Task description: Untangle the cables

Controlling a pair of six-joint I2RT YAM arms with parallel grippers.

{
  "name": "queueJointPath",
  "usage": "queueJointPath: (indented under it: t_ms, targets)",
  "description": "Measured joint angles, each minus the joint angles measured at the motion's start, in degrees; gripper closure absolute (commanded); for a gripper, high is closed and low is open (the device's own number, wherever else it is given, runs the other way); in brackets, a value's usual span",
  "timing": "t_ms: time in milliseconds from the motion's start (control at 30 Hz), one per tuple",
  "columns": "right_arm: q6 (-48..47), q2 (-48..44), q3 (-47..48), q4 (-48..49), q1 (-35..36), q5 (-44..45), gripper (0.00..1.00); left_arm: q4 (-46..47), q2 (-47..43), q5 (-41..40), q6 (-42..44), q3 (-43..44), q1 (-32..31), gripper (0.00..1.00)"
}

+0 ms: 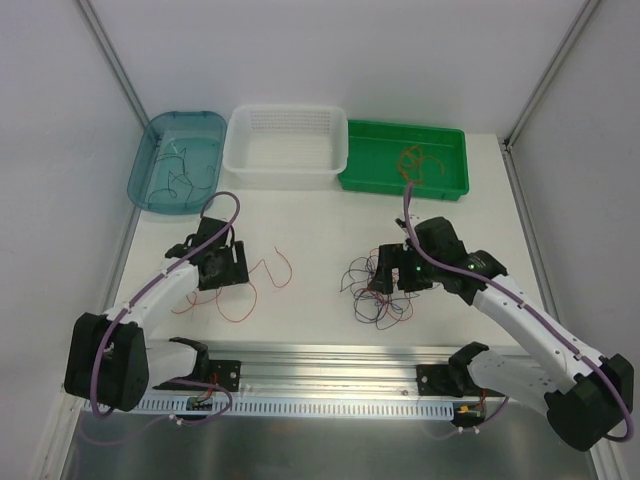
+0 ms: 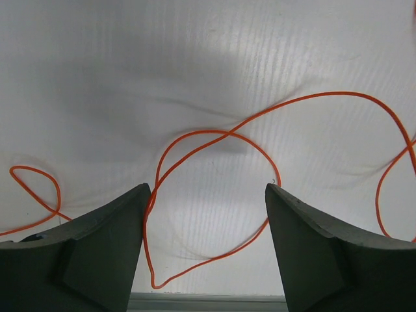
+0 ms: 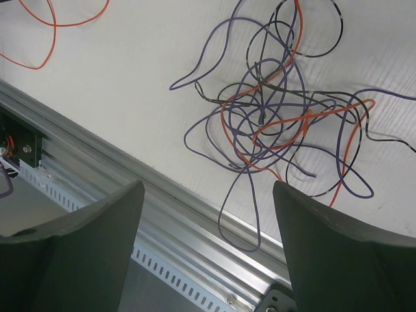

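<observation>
Both wide, holding nothing: left gripper (image 2: 208, 195) over one loose orange cable (image 2: 209, 131); right gripper (image 3: 208, 188) over purple, black, orange cable tangle (image 3: 266, 123). Overhead alone shows blue tray (image 1: 196, 134), white basket (image 1: 285, 150), green tray (image 1: 450, 160).

Left arm (image 1: 160, 290) extends from its base at 7 o'clock toward 1 o'clock, wrist bent downward. The left gripper (image 2: 205, 195) points down with its jaws spread wide. Right arm (image 1: 530, 330) reaches from 5 o'clock toward 10 o'clock. The right gripper (image 3: 208, 192), tilted downward, also has its jaws wide apart.
</observation>
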Motion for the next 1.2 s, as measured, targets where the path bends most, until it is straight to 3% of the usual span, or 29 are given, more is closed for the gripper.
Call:
queueJointPath:
  t_ms: [467,567,700,733,800,833,1033,1200]
  targets:
    - [-1.1,-2.3,-1.7,0.9,0.3,-1.4,0.15,-1.5,3.7,-5.8,-4.1,-0.8,0.0,0.35]
    - [-1.1,-2.3,-1.7,1.2,0.5,-1.6,0.15,-1.6,5.8,-5.8,-4.3,-0.8,0.0,0.42]
    - [-1.1,-2.4,-1.7,1.3,0.7,-1.7,0.15,-1.5,8.6,-3.6,-4.9,-0.3,0.0,0.6]
    - [-1.1,-2.4,-1.7,1.3,0.8,-1.7,0.15,-1.5,8.7,-3.3,-5.0,-0.2,0.0,0.72]
    - [-1.1,-2.5,-1.7,1.2,0.8,-1.6,0.15,-1.6,8.7,-2.9,-5.6,-0.2,0.0,0.85]
    - [-1.1,-2.5,-1.7,1.2,0.8,-1.7,0.15,-1.6,8.6,-2.6,-5.6,-0.2,0.0,0.98]
    - [-1.3,-2.4,-1.7,1.3,2.1,-2.2,0.1,-2.1,4.8,2.7,-5.8,-0.1,-1.1,1.0]
    - [-2.3,-0.1,0.6,1.4,5.8,-2.5,0.07,-2.7,-2.6,5.9,-5.7,2.7,-6.0,1.0]
